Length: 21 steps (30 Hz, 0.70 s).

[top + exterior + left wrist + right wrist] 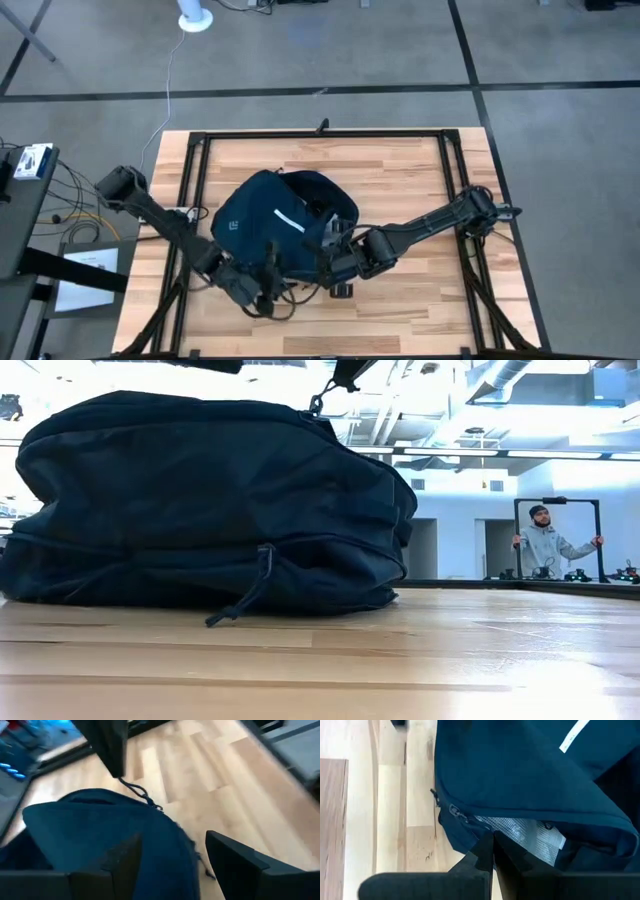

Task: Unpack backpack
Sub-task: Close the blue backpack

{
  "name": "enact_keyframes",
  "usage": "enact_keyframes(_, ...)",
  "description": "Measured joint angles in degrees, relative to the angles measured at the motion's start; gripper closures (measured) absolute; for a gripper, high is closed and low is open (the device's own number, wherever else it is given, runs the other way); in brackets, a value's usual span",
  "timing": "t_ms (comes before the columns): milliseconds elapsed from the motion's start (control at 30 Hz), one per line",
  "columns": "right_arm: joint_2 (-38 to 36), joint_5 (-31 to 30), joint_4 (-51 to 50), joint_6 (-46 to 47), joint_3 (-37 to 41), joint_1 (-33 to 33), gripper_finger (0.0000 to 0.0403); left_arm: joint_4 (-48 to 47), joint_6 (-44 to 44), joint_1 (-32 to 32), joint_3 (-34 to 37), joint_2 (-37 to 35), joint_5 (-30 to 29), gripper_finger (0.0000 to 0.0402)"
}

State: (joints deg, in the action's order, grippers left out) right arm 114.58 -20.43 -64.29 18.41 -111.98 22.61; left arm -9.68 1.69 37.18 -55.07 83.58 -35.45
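A: Where's the backpack [285, 225]?

B: Mid-table, long axis slanting from its near-left corner toward the open mouth far-right (white stripe on top).

A: Grippers?

B: Both at its near edge. The right gripper [492, 851], fingers together at the zipper seam, looks nearer the opening; the left gripper [172, 857] stands spread, holding nothing.

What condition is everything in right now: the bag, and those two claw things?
Large soft dark navy fabric backpack: lying on the wooden table, top unzipped, gaping.
Left gripper: open, at the backpack's near edge.
Right gripper: shut on a zipper pull's cord at the backpack's opening.
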Motion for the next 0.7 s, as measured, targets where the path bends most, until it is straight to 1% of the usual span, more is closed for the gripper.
enact_keyframes(100,-0.39,-0.09,-0.06,0.03,0.0,-0.57,0.0403,2.94,-1.47,1.52,-0.15,3.92,-4.94,0.0194)
enact_keyframes(167,-0.6,-0.09,-0.3,-0.24,-0.02,-0.68,0.0403,3.87,-2.03,2.32,-1.68,6.88,-9.38,0.0195)
enact_keyframes(267,-0.92,-0.1,-0.19,-0.7,-0.02,-0.68,0.0403,3.3,-0.42,2.59,-3.96,11.11,-17.18,0.0194)
enact_keyframes(333,-1.08,-0.05,-0.09,-0.81,-0.02,-0.64,0.0403,3.48,0.54,2.59,-5.88,13.2,-20.08,0.0191)
enact_keyframes(433,-1.09,0.13,0.0,-0.95,-0.02,-0.58,0.0403,3.07,1.22,2.45,-8.22,15.46,-20.33,0.0173)
enact_keyframes(567,-1.09,0.66,0.0,-1.49,-0.02,-0.2,0.0403,2.63,1.12,1.85,-9.01,17.14,-19.74,0.0132)
enact_keyframes(633,-1.09,0.79,0.06,-1.53,-0.02,-0.13,0.0403,0.41,1.27,1.29,-9.11,16.86,-19.83,0.0116)
enact_keyframes(700,-1.09,0.81,0.16,-1.53,-0.02,0.27,0.0403,-3.37,3.49,0.71,-9.14,16.96,-19.82,0.0109)
